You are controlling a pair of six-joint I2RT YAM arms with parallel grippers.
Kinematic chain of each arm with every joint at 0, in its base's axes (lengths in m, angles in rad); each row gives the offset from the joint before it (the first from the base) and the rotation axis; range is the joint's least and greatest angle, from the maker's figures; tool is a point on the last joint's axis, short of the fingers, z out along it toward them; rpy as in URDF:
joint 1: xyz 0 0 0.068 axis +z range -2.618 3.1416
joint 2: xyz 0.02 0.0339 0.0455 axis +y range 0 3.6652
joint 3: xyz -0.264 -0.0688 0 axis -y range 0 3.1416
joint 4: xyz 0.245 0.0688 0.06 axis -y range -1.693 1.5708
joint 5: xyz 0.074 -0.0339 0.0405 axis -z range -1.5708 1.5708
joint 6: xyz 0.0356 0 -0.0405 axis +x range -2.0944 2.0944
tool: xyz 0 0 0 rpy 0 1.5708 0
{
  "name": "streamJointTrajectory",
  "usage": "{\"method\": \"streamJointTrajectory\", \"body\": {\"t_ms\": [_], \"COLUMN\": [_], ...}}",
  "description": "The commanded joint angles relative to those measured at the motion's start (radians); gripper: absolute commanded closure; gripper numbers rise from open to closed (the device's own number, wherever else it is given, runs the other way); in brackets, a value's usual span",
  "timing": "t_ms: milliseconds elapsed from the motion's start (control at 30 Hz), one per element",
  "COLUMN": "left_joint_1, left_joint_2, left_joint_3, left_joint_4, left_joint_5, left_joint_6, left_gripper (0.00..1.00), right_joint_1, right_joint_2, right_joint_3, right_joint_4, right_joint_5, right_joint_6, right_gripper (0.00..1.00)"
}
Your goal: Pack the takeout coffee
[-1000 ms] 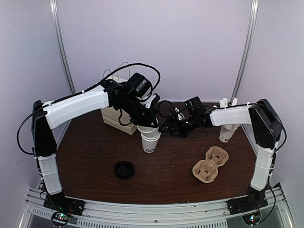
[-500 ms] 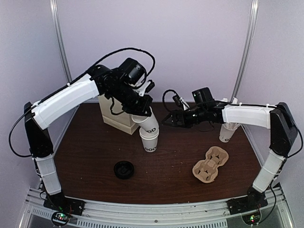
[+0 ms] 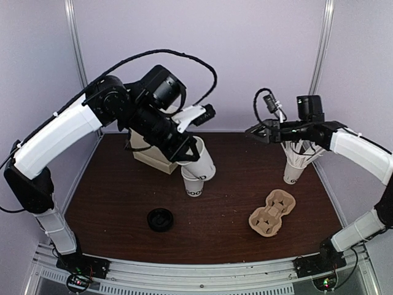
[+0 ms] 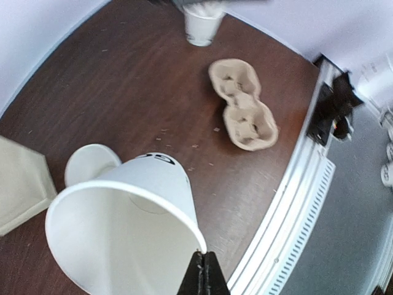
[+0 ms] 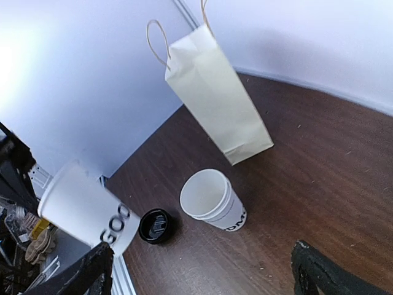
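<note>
Coffee cup (image 3: pixel 202 161), lidless, is held aloft over the middle of the desk (image 3: pixel 110 203) by the left end effector (image 4: pixel 202 274), which is clenched on the rim. Its long axis is tilted: mouth up toward the left arm, base down toward the near right corner. The interior shows plain white, with no liquid seen. Below it the stack (image 5: pixel 212 200) of nested cups stands upright. The top view overlaps the two, but the right wrist view shows them apart. Toward the near edge, left of centre, lies the lid (image 3: pixel 160 219). The carrier (image 3: pixel 272 213) sits toward the near right corner. The bag (image 5: pixel 215 104) stands at the far left, mostly hidden by the left arm from above, and its mouth is not visible. The right end effector (image 3: pixel 256 131) hangs high at the far right, fingers spread, gripping nothing. The left arm is nearer both the lid and the bag. The tilted cup likely needs righting first.
</note>
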Motion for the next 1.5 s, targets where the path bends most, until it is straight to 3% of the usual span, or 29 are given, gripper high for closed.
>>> {"method": "streamJointTrajectory", "body": {"t_ms": [0,67,200,400,567,667,900,1000,1067,1133,1200,1267,1467], "left_joint_1": [-0.166,-0.213,-0.271,-0.286,-0.286,-0.287,-0.286,-0.281,-0.250,-0.176,-0.066,0.077,0.235], "left_joint_2": [0.063,0.103,0.189,0.272,0.313,0.313,0.308,0.254,0.211,0.189,0.178,0.166,0.189], "left_joint_3": [-0.024,-0.041,-0.057,-0.087,-0.097,-0.115,-0.048,-0.003,0.009,0.018,0.005,-0.057,-0.119], "left_joint_4": [-0.056,-0.047,-0.034,0.033,0.050,0.067,0.037,0.029,0.044,0.040,0.009,0.011,0.126], "left_joint_5": [0.003,-0.045,-0.119,-0.217,-0.215,-0.199,-0.214,-0.273,-0.296,-0.309,-0.348,-0.238,-0.230], "left_joint_6": [0.153,0.156,0.160,0.148,0.140,0.141,0.168,0.168,0.138,0.057,-0.143,-0.285,-0.349], "left_gripper": [1.00,1.00,1.00,1.00,0.99,0.86,0.79,0.71,0.66,0.67,0.67,0.70,0.71], "right_joint_1": [-0.166,-0.202,-0.254,-0.454,-0.457,-0.457,-0.457,-0.457,-0.457,-0.457,-0.457,-0.457,-0.456], "right_joint_2": [-0.171,-0.267,-0.452,-0.531,-0.497,-0.495,-0.519,-0.527,-0.529,-0.531,-0.532,-0.534,-0.530], "right_joint_3": [0.000,-0.035,-0.165,-0.358,-0.373,-0.379,-0.384,-0.387,-0.388,-0.390,-0.389,-0.390,-0.391], "right_joint_4": [-0.228,-0.396,-0.563,-0.392,-0.379,-0.356,-0.367,-0.369,-0.368,-0.366,-0.367,-0.365,-0.366], "right_joint_5": [-0.185,-0.184,-0.203,-0.264,-0.315,-0.316,-0.301,-0.299,-0.294,-0.289,-0.283,-0.270,-0.269], "right_joint_6": [-0.205,-0.327,-0.545,-0.505,-0.527,-0.511,-0.526,-0.527,-0.530,-0.531,-0.533,-0.534,-0.542], "right_gripper": [0.00,0.00,0.00,0.00,0.00,0.00,0.00,0.00,0.00,0.00,0.00,0.00,0.00]}}
